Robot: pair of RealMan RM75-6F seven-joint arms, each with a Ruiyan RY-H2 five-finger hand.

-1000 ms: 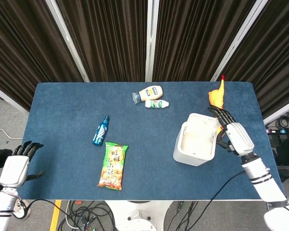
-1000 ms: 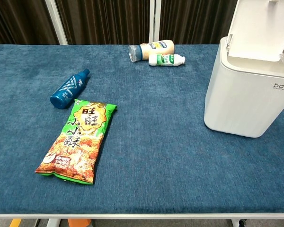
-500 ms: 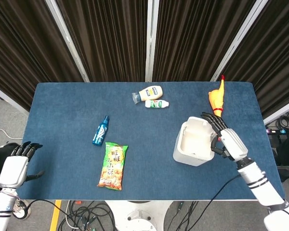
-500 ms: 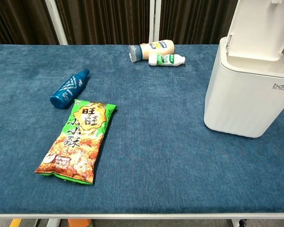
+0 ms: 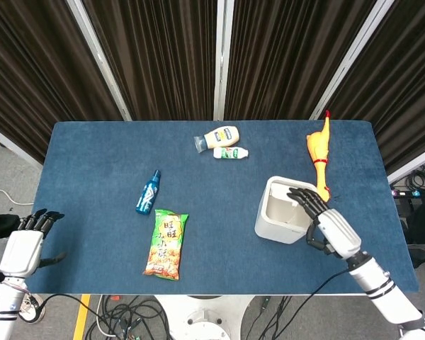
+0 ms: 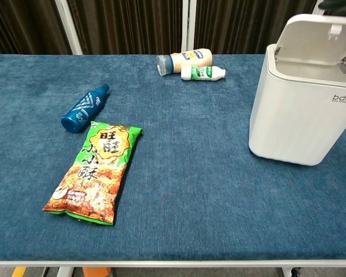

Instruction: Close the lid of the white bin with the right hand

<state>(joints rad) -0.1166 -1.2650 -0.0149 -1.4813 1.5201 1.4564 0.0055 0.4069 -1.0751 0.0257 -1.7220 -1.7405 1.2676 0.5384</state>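
The white bin [image 5: 278, 221] stands on the right part of the blue table [image 5: 92, 163]. In the chest view the bin [image 6: 300, 115] has its lid [image 6: 317, 34] tilted forward over the opening, hinged at the back and partly down, with a gap still showing at the front. My right hand [image 5: 322, 223] lies over the lid from the bin's right side, its dark fingers [image 5: 302, 201] spread and pressing on the top. It holds nothing. My left hand [image 5: 25, 244] hangs open off the table's left front corner.
A blue bottle [image 5: 148, 192] and a green snack bag [image 5: 166, 244] lie left of centre. A mayonnaise bottle [image 5: 219, 136] and a small white bottle [image 5: 230, 153] lie at the back. A yellow rubber chicken [image 5: 317, 152] lies just behind the bin.
The lid has swung from upright down toward the bin's opening. My right hand has moved back toward me and left with it, over the bin. The left hand has stayed put.
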